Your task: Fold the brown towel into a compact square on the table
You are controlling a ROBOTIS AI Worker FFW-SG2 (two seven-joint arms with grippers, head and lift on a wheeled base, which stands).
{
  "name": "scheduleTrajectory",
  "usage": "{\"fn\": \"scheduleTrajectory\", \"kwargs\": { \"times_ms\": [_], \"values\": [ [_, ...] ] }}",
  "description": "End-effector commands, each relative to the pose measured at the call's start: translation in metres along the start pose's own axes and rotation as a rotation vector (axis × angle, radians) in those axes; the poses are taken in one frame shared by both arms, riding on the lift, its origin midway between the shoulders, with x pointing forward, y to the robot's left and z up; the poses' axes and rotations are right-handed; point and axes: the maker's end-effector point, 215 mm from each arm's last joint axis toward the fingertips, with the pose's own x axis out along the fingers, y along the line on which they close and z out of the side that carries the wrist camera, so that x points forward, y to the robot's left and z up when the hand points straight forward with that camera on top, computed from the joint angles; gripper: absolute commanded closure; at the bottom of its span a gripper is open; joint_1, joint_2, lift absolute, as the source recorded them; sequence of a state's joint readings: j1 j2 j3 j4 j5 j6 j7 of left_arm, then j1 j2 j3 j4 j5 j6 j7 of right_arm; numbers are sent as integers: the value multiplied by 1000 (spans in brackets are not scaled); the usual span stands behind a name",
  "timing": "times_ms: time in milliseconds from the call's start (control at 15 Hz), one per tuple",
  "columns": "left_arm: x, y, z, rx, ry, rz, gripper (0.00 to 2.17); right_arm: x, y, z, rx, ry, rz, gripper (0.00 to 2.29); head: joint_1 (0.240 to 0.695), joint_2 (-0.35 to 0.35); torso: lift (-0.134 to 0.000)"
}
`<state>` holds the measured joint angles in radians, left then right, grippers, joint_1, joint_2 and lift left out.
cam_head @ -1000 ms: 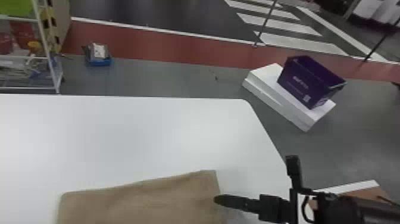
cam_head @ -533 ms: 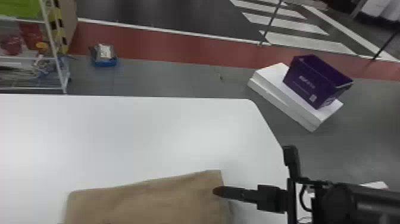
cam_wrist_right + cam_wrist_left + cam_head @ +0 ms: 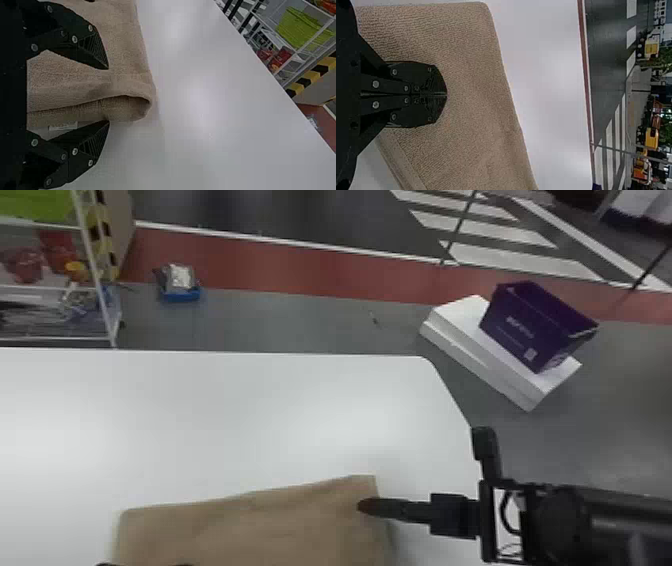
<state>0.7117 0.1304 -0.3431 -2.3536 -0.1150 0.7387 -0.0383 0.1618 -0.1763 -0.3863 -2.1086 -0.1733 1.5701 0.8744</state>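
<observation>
1. Brown towel (image 3: 250, 525): on the white table (image 3: 200, 415), at the head view's bottom edge; folded, wider than deep in the part shown. Pile fine and ribbed in the left wrist view, with a rounded corner and a flat, smoother band (image 3: 401, 162).
2. Folded edge (image 3: 126, 109), right wrist view: layers curl into a soft, open loop, the inner face more coarsely ribbed.
3. Label (image 3: 63, 126), right wrist view: small, white, oblong, beside the folded edge; faint print.
4. Right gripper (image 3: 364, 506): head view, at the towel's right-hand end. Fingers (image 3: 93, 47) spread wide in the right wrist view, black, tapered, with ridged inner faces; the folded edge lies between them, unpinched.
5. Left gripper (image 3: 185, 564): a dark sliver at the head view's bottom edge. In the left wrist view, the left gripper (image 3: 447, 94) has its two blunt, screwed black fingers together over the pile; whether they touch it, cannot tell.
6. Purple box (image 3: 525, 325), head view: open-topped, pale print and a square code, on stacked white slabs (image 3: 475, 350).
7. White rack (image 3: 92, 265), head view; in the right wrist view it bears a ribbed, lime-green crate (image 3: 303, 29).
</observation>
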Motion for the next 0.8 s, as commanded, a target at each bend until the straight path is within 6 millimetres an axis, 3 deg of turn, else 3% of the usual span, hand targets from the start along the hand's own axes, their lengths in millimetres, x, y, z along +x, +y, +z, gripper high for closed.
{"fn": "scheduleTrajectory", "kwargs": {
  "times_ms": [0,400,667,733],
  "values": [
    [0,1,0,0,-1,3,1632,-2,2,1,-7,-2,-1,471,695,-304,-124],
    [-1,-2,2,0,-5,-1,1632,-22,1,19,-73,-48,-71,471,695,-318,-124],
    [-2,-3,3,2,-7,0,1632,-25,-2,18,-84,-52,-103,471,695,-338,-124],
    [-2,-4,2,3,-5,-2,1632,-24,-5,9,-75,-39,-107,471,695,-339,-124]
  ]
}}
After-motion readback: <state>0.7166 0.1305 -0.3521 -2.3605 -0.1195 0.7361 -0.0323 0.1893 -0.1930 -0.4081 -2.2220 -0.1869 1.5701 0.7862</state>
